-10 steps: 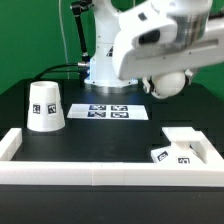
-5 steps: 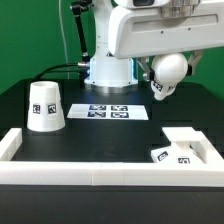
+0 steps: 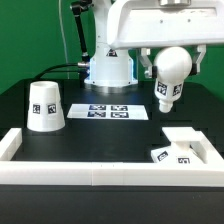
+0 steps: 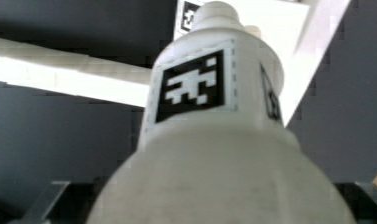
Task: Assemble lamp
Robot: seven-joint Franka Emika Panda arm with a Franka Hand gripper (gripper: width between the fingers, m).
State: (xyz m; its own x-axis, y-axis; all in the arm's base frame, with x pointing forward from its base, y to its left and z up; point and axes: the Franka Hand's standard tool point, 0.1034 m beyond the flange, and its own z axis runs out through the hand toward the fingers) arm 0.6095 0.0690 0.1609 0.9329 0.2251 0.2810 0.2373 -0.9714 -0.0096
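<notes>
My gripper (image 3: 172,62) is shut on the ball end of the white bulb (image 3: 168,80) and holds it in the air above the table on the exterior view's right. The bulb's tagged stem points down. In the wrist view the bulb (image 4: 211,120) fills the picture, with the gripper (image 4: 211,212) round its wide end and dark fingers (image 4: 57,202) at its sides. The cone-shaped shade (image 3: 45,105) stands on the table at the exterior view's left. The flat base (image 3: 172,154) lies by the right front corner, below and in front of the bulb.
A white rail frame (image 3: 90,172) runs along the front with raised corners at both ends; it also shows in the wrist view (image 4: 52,72). The marker board (image 3: 110,111) lies mid-table in front of the robot's pedestal (image 3: 108,70).
The arm has lifted and turned the bulb. It was tucked under the wrist, then tilted, and now hangs nearly upright with the stem down, slightly further to the exterior view's right.
</notes>
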